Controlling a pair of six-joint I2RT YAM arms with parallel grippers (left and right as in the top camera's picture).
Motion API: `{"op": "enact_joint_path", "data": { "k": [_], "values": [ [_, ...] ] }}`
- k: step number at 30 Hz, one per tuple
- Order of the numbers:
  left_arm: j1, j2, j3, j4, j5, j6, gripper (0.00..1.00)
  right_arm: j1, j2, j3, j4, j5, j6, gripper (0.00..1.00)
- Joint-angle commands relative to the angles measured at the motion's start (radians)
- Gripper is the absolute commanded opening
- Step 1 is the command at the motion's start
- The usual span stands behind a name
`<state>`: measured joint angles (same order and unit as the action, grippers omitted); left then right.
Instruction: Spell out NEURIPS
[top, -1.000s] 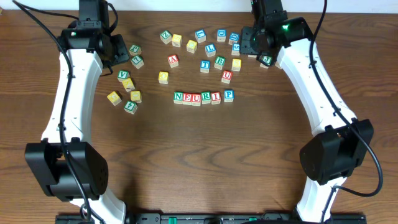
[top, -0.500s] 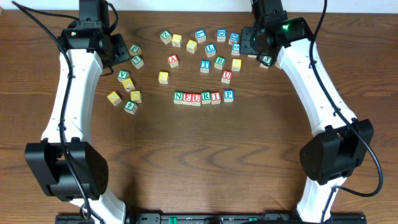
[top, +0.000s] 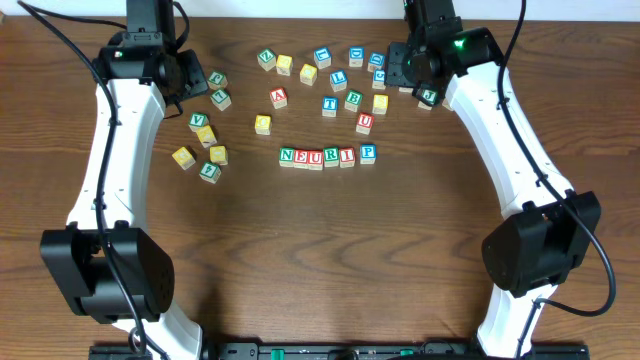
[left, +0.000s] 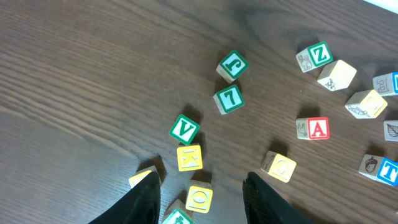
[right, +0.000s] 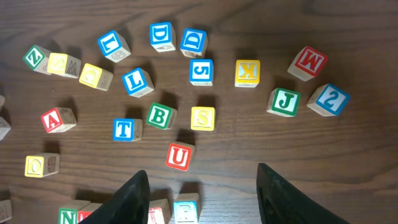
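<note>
6-cube NEURIP row (top: 327, 156) sits mid-surface. The yellow S cube (right: 203, 117) lies nearer the far edge, just ahead of my open, empty right end effector (right: 200, 169). Next, I descend and grip it. My left end effector (left: 199, 177) is open too.

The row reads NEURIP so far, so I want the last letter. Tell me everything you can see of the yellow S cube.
The yellow S cube is a small block that looks wooden, its yellow top face showing a pale S. It lies flat and face up on the dark wooden table, standing free: in the right wrist view the green B cube is to its left, the blue 5 cube above, the red U cube lower left, none touching it.
</note>
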<state>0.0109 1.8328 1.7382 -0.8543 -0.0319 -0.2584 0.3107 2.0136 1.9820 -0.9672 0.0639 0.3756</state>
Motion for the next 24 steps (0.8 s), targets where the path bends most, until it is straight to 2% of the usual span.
{"op": "enact_joint_path", "data": {
  "k": [1, 14, 24],
  "values": [
    [-0.019, 0.010, 0.013, 0.007, -0.001, -0.006, 0.43, 0.003, -0.015, 0.011, 0.006, 0.002, 0.012, 0.50],
    [-0.092, 0.010, 0.013, 0.039, -0.002, -0.005, 0.43, -0.024, 0.011, 0.011, 0.056, 0.005, 0.013, 0.53],
    [-0.095, 0.015, 0.013, 0.046, -0.002, -0.005, 0.43, -0.077, 0.045, 0.011, 0.059, 0.005, 0.013, 0.55]
  ]
}}
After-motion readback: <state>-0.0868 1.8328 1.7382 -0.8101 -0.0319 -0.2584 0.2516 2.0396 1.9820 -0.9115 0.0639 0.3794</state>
